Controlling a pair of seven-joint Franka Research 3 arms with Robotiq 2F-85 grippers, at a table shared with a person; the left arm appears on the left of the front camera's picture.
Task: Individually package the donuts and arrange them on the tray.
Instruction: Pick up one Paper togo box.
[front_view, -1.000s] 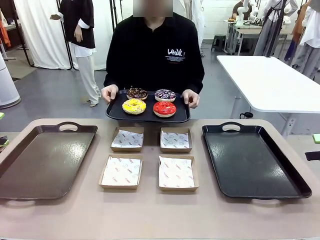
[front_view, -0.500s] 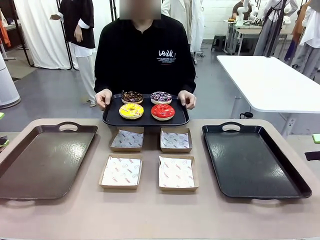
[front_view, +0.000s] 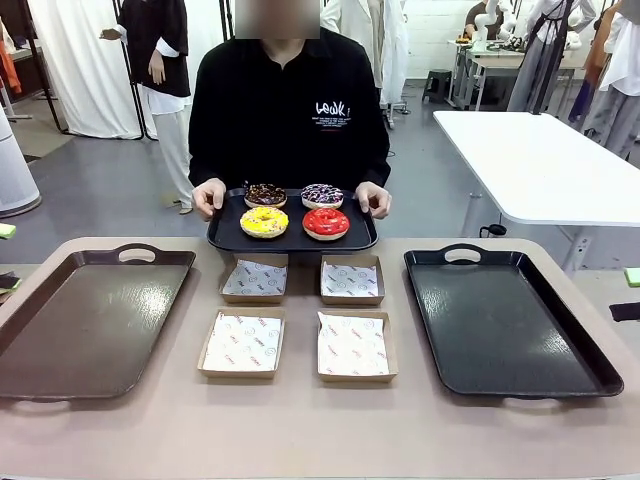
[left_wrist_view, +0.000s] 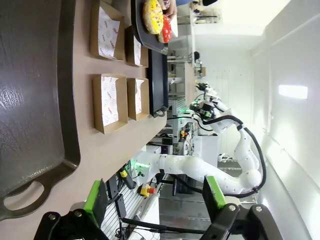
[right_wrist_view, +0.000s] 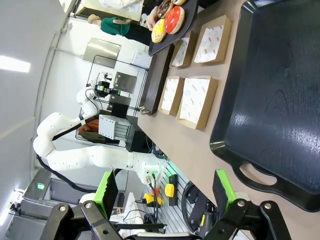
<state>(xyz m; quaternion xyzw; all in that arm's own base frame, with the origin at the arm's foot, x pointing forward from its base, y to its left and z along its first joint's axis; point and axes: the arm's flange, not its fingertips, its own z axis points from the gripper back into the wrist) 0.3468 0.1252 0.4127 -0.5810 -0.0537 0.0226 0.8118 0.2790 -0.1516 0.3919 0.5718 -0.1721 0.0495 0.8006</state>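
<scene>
Our left gripper (left_wrist_view: 155, 196) and right gripper (right_wrist_view: 165, 193) gape empty, roughly equidistant from the four glazed ring donuts (front_view: 264, 221) waiting beyond the paper-lined brown cardboard boxes (front_view: 352, 300).

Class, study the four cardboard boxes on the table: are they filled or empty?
Empty. Each box shows only its printed paper lining; all four donuts sit on the small black tray a person holds.

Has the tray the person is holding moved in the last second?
Yes. The held tray with the donuts has come slightly left and down in the front view, its near edge closer to the far cardboard boxes.
</scene>
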